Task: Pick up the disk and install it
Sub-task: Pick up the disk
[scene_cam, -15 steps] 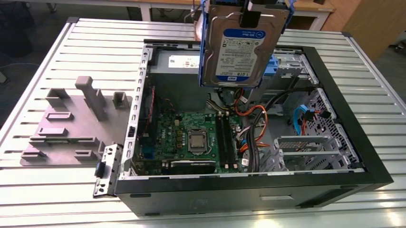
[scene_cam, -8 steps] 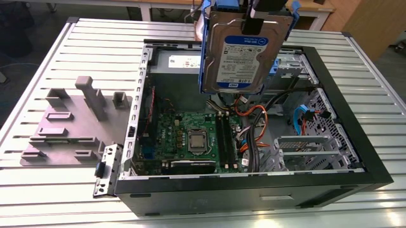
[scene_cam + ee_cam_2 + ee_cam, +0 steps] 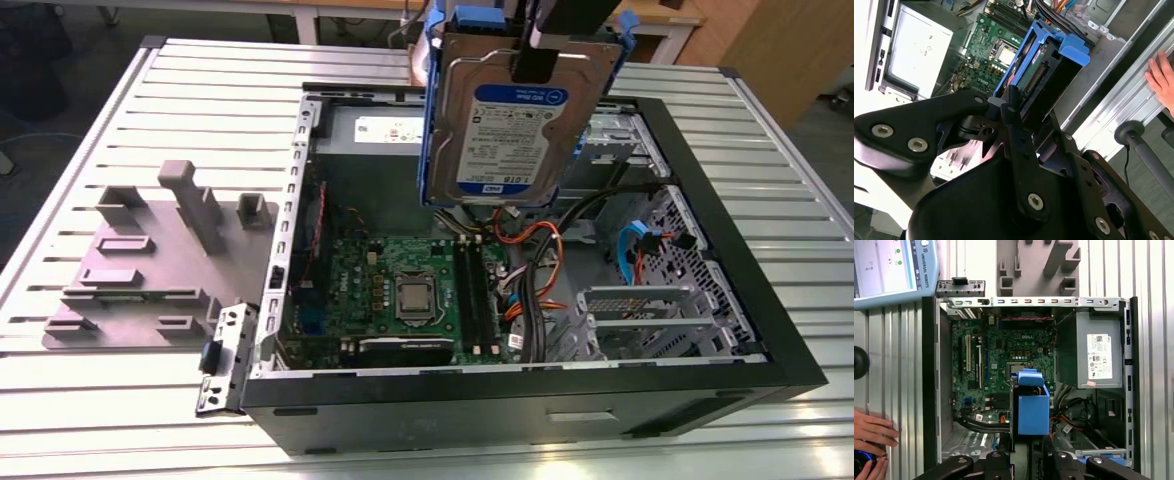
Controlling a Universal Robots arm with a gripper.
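Observation:
The disk [image 3: 514,130] is a silver-grey hard drive with a blue-and-white label, clipped in a blue carrier frame. It hangs upright above the open computer case [image 3: 747,330], over the motherboard [image 3: 400,290]. My gripper [image 3: 541,55] is shut on its upper end. In the second wrist view the disk [image 3: 1054,65] sticks out past the black fingers [image 3: 1013,107] toward the case interior. In the first wrist view its blue carrier [image 3: 1033,407] hovers over the middle of the case, next to the cables.
A metal drive cage [image 3: 641,310] sits at the case's front on the exterior view's right. The grey power-supply box [image 3: 1094,355] fills one corner. A grey fixture block [image 3: 147,260] lies on the slatted table. A person's hand [image 3: 871,432] rests beside the case, near a screen [image 3: 884,267].

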